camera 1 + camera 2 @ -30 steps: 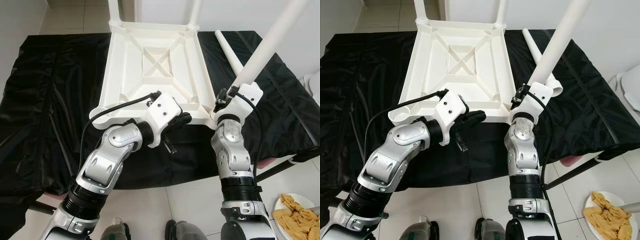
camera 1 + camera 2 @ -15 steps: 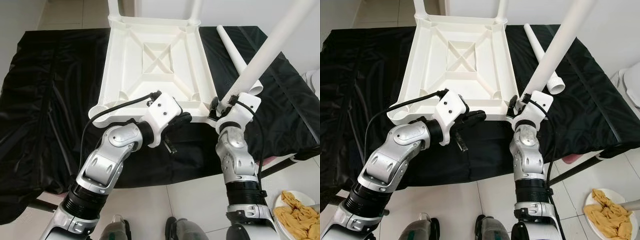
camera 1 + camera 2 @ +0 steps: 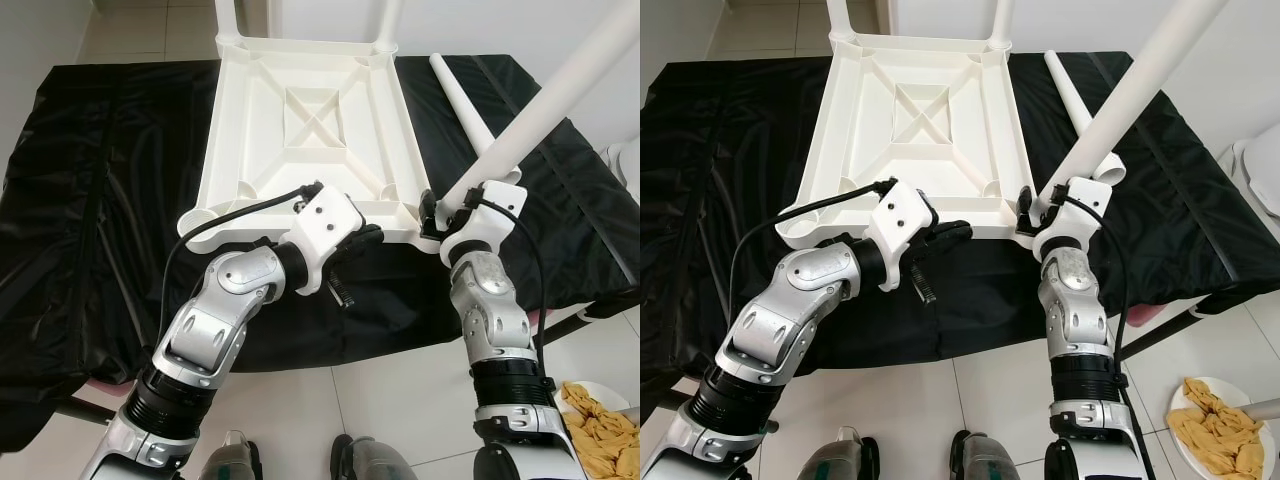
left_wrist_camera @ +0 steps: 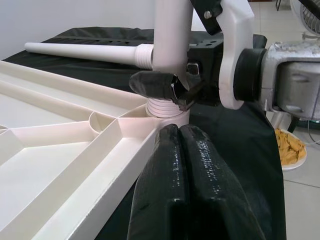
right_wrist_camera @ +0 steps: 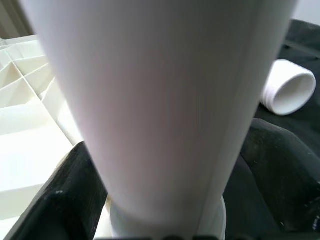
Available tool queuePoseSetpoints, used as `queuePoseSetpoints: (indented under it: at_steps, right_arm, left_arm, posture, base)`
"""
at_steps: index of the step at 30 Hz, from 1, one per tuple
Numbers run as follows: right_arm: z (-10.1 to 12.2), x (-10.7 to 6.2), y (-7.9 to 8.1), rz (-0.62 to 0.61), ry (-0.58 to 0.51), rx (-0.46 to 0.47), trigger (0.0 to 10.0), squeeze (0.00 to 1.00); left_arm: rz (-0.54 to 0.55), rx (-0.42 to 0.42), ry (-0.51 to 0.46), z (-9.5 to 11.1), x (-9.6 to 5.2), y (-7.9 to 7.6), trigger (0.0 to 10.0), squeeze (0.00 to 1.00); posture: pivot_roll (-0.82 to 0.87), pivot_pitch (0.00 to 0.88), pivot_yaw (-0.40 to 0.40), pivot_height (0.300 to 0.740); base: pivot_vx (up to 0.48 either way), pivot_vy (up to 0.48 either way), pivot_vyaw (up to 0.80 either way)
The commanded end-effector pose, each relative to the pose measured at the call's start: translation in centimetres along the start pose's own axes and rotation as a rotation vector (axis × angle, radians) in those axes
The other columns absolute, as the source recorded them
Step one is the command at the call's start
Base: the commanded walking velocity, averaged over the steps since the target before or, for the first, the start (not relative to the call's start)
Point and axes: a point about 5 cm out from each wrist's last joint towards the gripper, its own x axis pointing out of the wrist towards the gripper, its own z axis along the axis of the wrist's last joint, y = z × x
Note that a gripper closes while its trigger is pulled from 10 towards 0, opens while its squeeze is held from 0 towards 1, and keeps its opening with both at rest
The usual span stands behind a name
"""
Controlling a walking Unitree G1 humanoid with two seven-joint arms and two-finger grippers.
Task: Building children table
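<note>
The white plastic tabletop [image 3: 310,130] lies upside down on a table draped in glossy, wrinkled black cloth [image 3: 90,200], its underside ribbed with a raised X brace in the middle. From the head views, the right gripper [image 3: 437,212] holds a long, smooth white table leg [image 3: 540,110] that leans up and away to the right, its lower end at the near right corner socket [image 4: 165,114]. The left wrist view adds detail: the black fingers [image 4: 152,84] are clamped around the leg just above its ridged, threaded end, which sits in the round socket, though how deep it sits is hard to judge. The left gripper [image 4: 186,165] has its textured fingers pressed together and rests at the tabletop's near rim. A second tapered leg [image 3: 1070,92] lies loose on the cloth beside the tabletop.
</note>
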Motion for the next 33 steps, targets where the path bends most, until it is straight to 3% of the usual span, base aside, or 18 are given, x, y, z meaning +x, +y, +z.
queuePoseSetpoints:
  at_steps: [1,3,5,6,14,19,24,27,31,32,33]
  right_arm:
    - [0.4,0.3,-0.4,0.001,-0.020,0.002,10.0,0.00]
    - [0.6,0.3,-0.6,0.014,-0.032,-0.005,9.5,0.00]
    - [1.0,0.4,-0.7,0.059,-0.049,-0.016,10.0,0.00]
    - [1.7,0.5,-1.0,0.152,-0.076,-0.048,10.0,0.00]
    - [1.9,0.4,-1.2,0.239,-0.082,-0.070,10.0,0.00]
    - [2.1,-0.2,-1.5,0.378,-0.077,-0.089,10.0,0.00]
    - [2.0,-0.5,-1.7,0.435,-0.068,-0.100,10.0,0.00]
    - [2.0,-0.9,-3.2,0.519,-0.060,-0.145,10.0,0.00]
    - [2.0,-0.8,-4.0,0.529,-0.059,-0.172,10.0,0.00]
    - [2.1,-0.8,-4.3,0.530,-0.059,-0.180,8.7,0.00]
    - [2.1,-0.6,-4.7,0.530,-0.053,-0.178,4.4,0.00]
  left_arm:
    - [0.032,0.003,-0.005,0.2,0.0,0.0,10.0,0.00]
    - [0.032,0.002,-0.005,0.2,0.0,0.0,10.0,0.00]
    - [0.032,0.002,-0.004,0.2,0.0,0.0,10.0,0.00]
    - [0.031,0.002,-0.002,0.2,-0.1,-0.1,10.0,0.00]
    - [0.032,0.003,-0.001,0.2,-0.1,0.0,10.0,0.00]
    - [0.033,0.005,0.000,0.2,-0.2,0.0,10.0,0.00]
    - [0.033,0.006,0.000,0.2,-0.2,0.0,10.0,0.00]
    - [0.034,0.005,0.001,0.2,-0.2,0.1,10.0,0.00]
    - [0.034,0.004,0.000,0.2,-0.2,0.1,10.0,0.00]
    - [0.034,0.004,-0.001,0.2,-0.2,0.1,10.0,0.00]
    - [0.032,0.004,-0.001,0.2,-0.2,0.0,10.0,0.00]
  posture:
    - [0.07,0.110,-0.033,0.740]
    - [0.07,0.113,-0.032,0.740]
    - [0.07,0.114,-0.031,0.740]
    - [0.07,0.114,-0.030,0.740]
    - [0.07,0.114,-0.030,0.740]
    - [0.08,0.115,-0.028,0.740]
    - [0.08,0.115,-0.027,0.740]
    - [0.08,0.111,-0.025,0.740]
    - [0.07,0.109,-0.023,0.740]
    - [0.07,0.109,-0.023,0.740]
    - [0.07,0.108,-0.022,0.740]
  base:
    - [0.000,0.000,0.00]
    - [0.000,0.000,0.00]
    - [0.000,0.000,0.00]
    - [0.000,0.000,0.00]
    - [0.000,0.000,0.00]
    - [0.000,0.000,0.00]
    - [0.000,0.000,0.00]
    - [0.000,0.000,0.00]
    - [0.000,0.000,0.00]
    - [0.000,0.000,0.00]
    - [0.000,0.000,0.00]
